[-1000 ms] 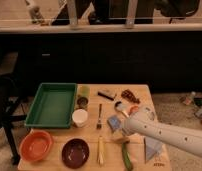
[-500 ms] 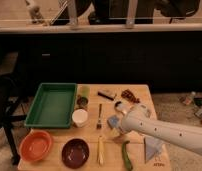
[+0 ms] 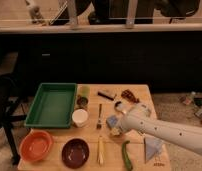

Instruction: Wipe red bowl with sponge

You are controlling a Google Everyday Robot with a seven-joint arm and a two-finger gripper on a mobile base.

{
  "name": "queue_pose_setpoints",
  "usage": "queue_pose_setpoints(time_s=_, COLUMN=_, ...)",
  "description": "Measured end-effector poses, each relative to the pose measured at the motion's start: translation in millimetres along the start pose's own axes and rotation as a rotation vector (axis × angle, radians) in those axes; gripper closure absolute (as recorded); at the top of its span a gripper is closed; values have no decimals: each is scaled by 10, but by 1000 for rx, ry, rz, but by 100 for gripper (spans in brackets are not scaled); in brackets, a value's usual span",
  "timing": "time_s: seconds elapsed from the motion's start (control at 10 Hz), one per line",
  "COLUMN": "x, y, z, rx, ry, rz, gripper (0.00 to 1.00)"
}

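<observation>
The red bowl (image 3: 36, 145) is orange-red and sits at the front left corner of the wooden table (image 3: 139, 91). The sponge (image 3: 112, 121) is a small blue-grey pad near the table's middle, right of the fork (image 3: 99, 116). My white arm reaches in from the lower right. My gripper (image 3: 117, 130) is at the arm's tip, right at the sponge and partly covering its near side. It is far to the right of the red bowl.
A dark maroon bowl (image 3: 75, 152) sits beside the red bowl. A green tray (image 3: 51, 104), a white cup (image 3: 80, 117) and a can (image 3: 83, 101) stand behind. A yellow object (image 3: 100, 150), a green cucumber (image 3: 127, 155) and a pale folded cloth (image 3: 154, 147) lie at the front.
My arm has moved its tip left and toward the table's front, at the sponge. The bowls and other things have not moved.
</observation>
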Motion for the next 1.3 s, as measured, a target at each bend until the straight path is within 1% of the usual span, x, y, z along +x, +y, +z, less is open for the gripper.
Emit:
queue_pose_setpoints(time_s=1.1, x=-14, y=6, z=-1, rx=1, ry=-3, rz=-3, gripper=52)
queue_pose_setpoints(time_s=1.3, x=-134, y=54, z=-81, rx=13, ry=-19, rz=-50, gripper=52)
